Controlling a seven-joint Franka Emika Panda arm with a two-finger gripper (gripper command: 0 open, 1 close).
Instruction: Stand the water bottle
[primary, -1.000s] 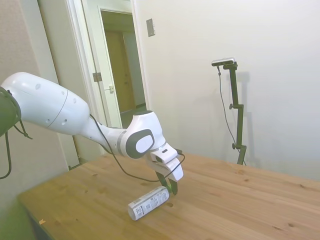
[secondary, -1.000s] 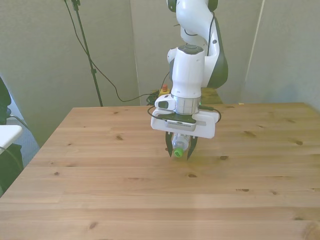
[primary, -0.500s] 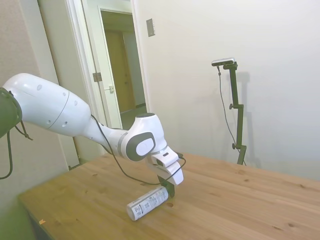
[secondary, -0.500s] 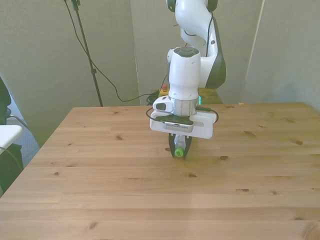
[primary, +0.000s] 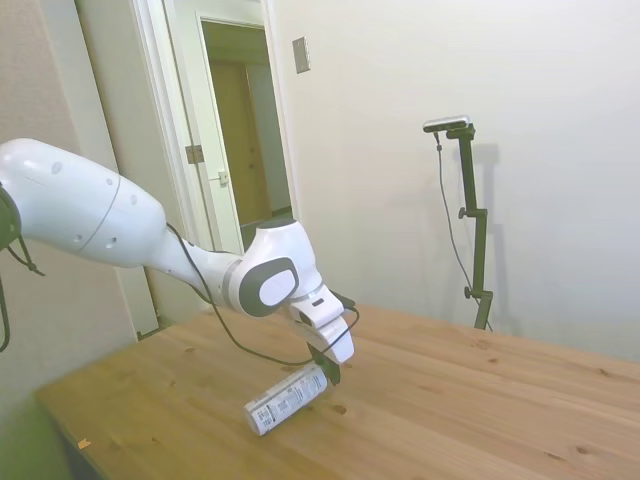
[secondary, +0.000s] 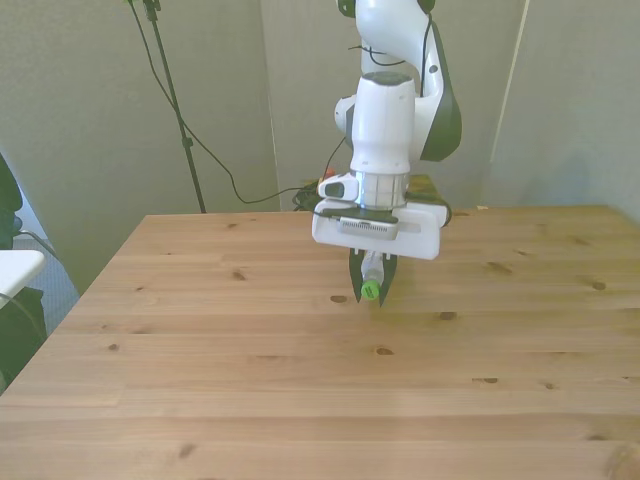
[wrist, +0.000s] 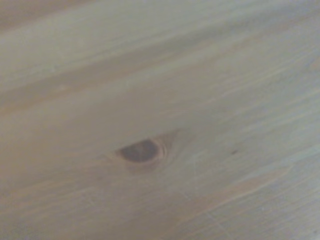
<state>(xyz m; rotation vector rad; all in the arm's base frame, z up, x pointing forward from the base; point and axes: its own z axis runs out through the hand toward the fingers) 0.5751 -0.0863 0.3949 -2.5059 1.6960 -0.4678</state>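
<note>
The water bottle (primary: 287, 400) was a small clear plastic bottle with a white label carrying dark print along its body and a green screw cap (secondary: 370, 291). In the side view it hung tilted, neck end up in the gripper (primary: 328, 372) and base end low, toward the table's left; whether the base touched the wood could not be told. In the front view only the green cap and a bit of clear neck showed, poking out between the dark fingers (secondary: 355, 271) below the white gripper body (secondary: 377, 228). The gripper was clenched on the bottle near its cap end, fingers close on either side of the neck. The bottle sat over the far middle part of the wooden table (secondary: 300, 400). The wrist view was blurred, showing only wood grain with one dark knot (wrist: 139, 150). A white door frame (primary: 160, 120) and an open doorway stood behind the arm in the side view.
</note>
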